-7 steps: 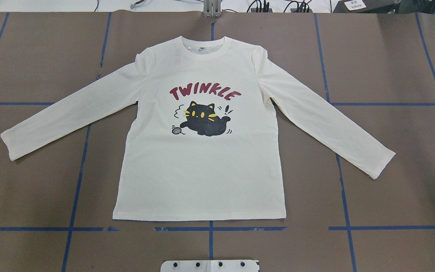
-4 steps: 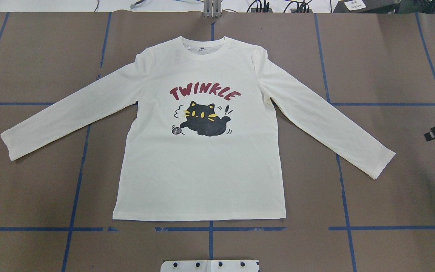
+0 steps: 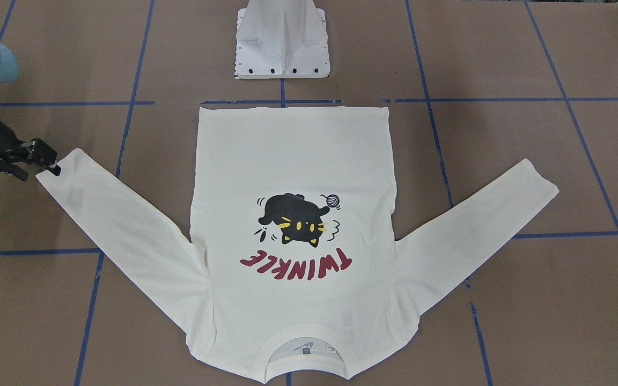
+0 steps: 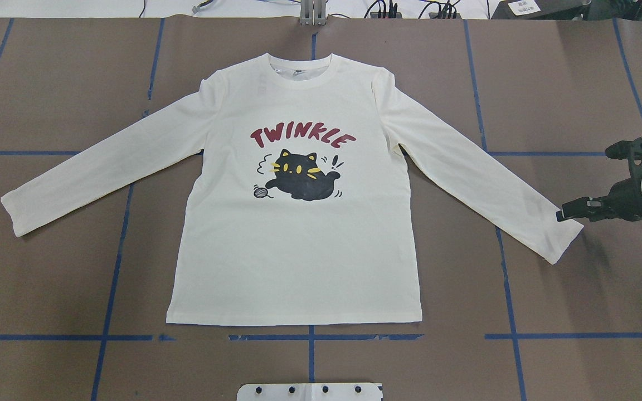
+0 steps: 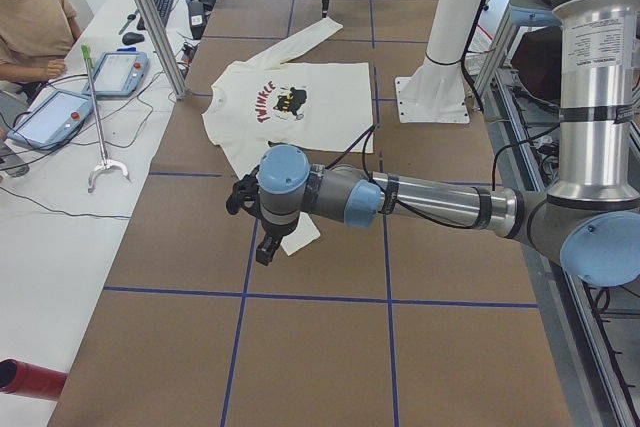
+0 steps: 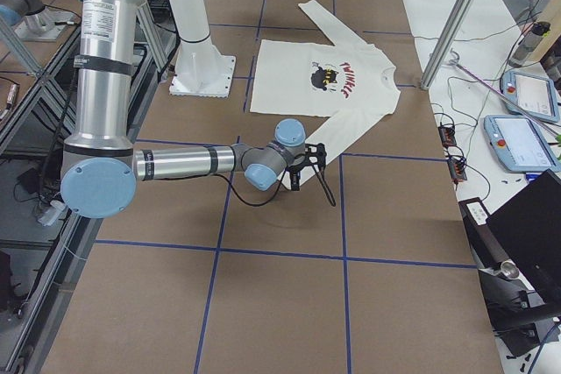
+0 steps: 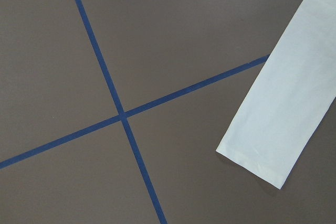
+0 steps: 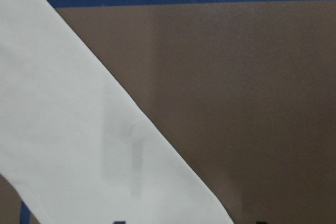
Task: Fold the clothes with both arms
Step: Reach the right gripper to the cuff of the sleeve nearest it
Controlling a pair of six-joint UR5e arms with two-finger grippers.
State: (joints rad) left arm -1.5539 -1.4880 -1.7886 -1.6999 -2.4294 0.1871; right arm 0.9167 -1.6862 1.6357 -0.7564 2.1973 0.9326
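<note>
Cream-white long-sleeved cat-print T-shirt [image 4: 298, 250] lies flat on the brown paper-covered desk [image 4: 48, 278]. The right gripper [image 4: 562, 214] has its fingers spread at one cuff [image 4: 569, 239], gripping nothing. The left gripper [image 5: 265, 249] is empty; whether it's open, honestly can't tell.

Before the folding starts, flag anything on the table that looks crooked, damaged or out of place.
Nothing stands out. The shirt lies flat, print up, both sleeves spread, with no stain or tear visible. The right gripper is at one cuff, open; the left gripper is near the other cuff.
</note>
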